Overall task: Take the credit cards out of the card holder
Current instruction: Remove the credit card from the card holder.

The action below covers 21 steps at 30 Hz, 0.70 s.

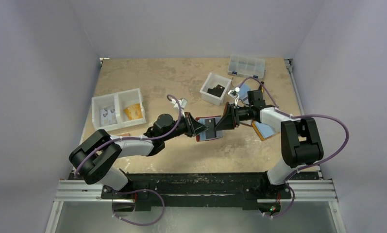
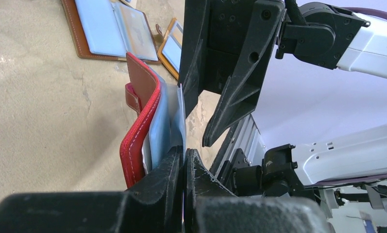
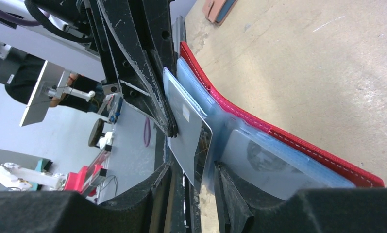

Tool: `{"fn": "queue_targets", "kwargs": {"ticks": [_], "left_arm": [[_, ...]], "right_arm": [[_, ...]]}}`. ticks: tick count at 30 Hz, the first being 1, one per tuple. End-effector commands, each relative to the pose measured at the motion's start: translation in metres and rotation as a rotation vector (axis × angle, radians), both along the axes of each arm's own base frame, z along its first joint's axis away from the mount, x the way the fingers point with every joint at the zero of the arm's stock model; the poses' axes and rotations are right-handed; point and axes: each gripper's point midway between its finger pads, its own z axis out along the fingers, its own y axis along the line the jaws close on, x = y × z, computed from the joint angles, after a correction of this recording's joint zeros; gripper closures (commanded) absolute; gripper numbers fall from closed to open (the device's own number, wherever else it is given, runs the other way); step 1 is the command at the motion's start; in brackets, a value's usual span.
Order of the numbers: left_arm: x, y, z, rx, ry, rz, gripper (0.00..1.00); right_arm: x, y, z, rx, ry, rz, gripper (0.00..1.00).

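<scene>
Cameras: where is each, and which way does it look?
Top external: above and behind, looking down at the table; left arm and right arm show.
Left wrist: on the left arm, facing the card holder; left gripper shows.
Right wrist: on the right arm, facing it; right gripper shows.
Wrist views share the card holder.

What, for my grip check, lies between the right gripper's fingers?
In the right wrist view, the corner of a pale grey card and a clear sleeve edge stand between the right gripper fingers.

Soft, even overhead light, faint shadows on the table (image 1: 181,160), right gripper (image 3: 193,171) blurred up close.
</scene>
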Motion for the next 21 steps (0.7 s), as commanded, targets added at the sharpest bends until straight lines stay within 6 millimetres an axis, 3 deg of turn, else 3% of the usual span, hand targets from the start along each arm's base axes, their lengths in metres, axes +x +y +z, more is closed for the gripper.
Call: {"fn": "queue_targets", "kwargs": {"ticks": [1,8,16,21], "left_arm": [[0.002,-0.0112,0.0415,-0.113,-0.091,-0.033,1.0],[0.0004,-0.012,0.0409,-0.118,-0.087,-0.034,1.0],[0.0015,-0.0057,0.0398,-0.121,-0.072,0.003,1.0],[0.0002,-0.0041,0.0379,-0.126,-0.051,0.007,0.89]], "right_arm": [[-0.0035,0.0013,0.0116,0.061,0.004,0.035,0.59],[-0.0058,0.0015,0.0146,0.082,0.031,0.048,0.7],[-0.0049,0.0017,0.0159,0.089,0.029,0.053,0.9],[-0.0046,0.0017,0.0148,0.086,0.03,0.051,1.0]]}}
